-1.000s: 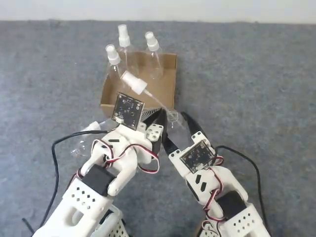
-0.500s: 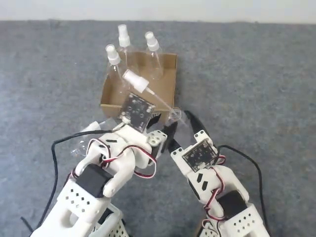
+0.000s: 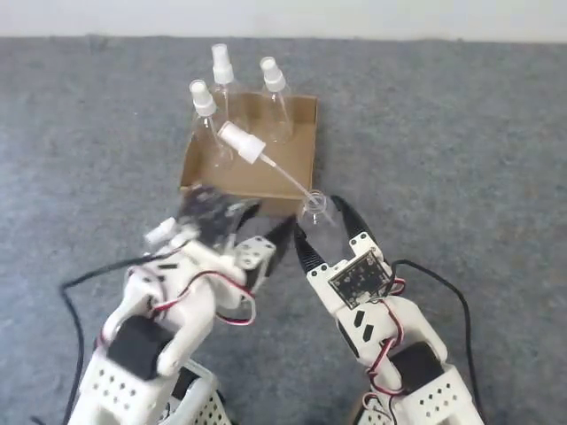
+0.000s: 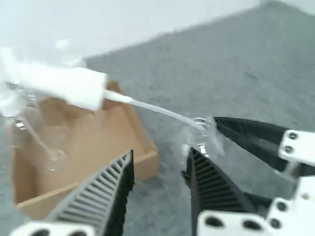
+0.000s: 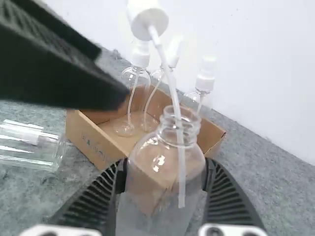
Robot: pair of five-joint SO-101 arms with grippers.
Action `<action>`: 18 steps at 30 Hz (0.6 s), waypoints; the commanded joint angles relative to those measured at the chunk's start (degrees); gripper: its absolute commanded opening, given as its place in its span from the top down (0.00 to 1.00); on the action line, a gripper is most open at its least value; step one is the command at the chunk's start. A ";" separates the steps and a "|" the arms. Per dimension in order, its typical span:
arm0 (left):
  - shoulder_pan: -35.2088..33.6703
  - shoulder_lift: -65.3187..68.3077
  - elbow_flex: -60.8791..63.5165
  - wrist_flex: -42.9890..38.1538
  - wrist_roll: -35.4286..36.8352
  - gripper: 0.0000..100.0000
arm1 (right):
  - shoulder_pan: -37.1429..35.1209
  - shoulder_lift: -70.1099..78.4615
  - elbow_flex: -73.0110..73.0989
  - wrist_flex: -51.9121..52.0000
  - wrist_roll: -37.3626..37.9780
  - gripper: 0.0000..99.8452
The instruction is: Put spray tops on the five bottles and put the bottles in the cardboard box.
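Observation:
My right gripper (image 3: 317, 221) is shut on a clear bottle (image 3: 314, 209) that stands upright just in front of the cardboard box (image 3: 297, 164). A white spray top (image 3: 241, 142) leans over the box, its thin tube (image 3: 288, 181) slanting down into the bottle's neck. In the right wrist view the bottle (image 5: 165, 162) sits between the fingers, with the spray top (image 5: 147, 17) high above it. My left gripper (image 3: 259, 223) is open beside the bottle and holds nothing. The left wrist view shows its gripper (image 4: 160, 155) below the spray top (image 4: 64, 86).
Three capped bottles (image 3: 221, 71) stand in the far part of the box. Another bottle, with its top off, lies on the grey carpet beside the box (image 5: 93, 140). The right arm's black fingers (image 4: 256, 132) cross the left wrist view.
The left arm has drawn back toward the near left, away from the spray top. The right gripper and its bottle have stayed put, with the tube still in the neck.

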 commanded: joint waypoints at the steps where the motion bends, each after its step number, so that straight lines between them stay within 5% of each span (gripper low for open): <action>1: -6.15 -12.31 3.30 0.18 -0.44 0.83 | 0.92 -2.33 -0.79 -1.80 -0.35 0.90; 10: -9.85 -27.25 12.62 -0.88 -2.55 0.83 | 0.48 -2.33 -2.46 -1.36 -0.35 0.90; 18: -15.65 -27.08 19.38 -12.04 -2.55 0.83 | 0.40 -2.33 -5.98 -1.19 -0.44 0.90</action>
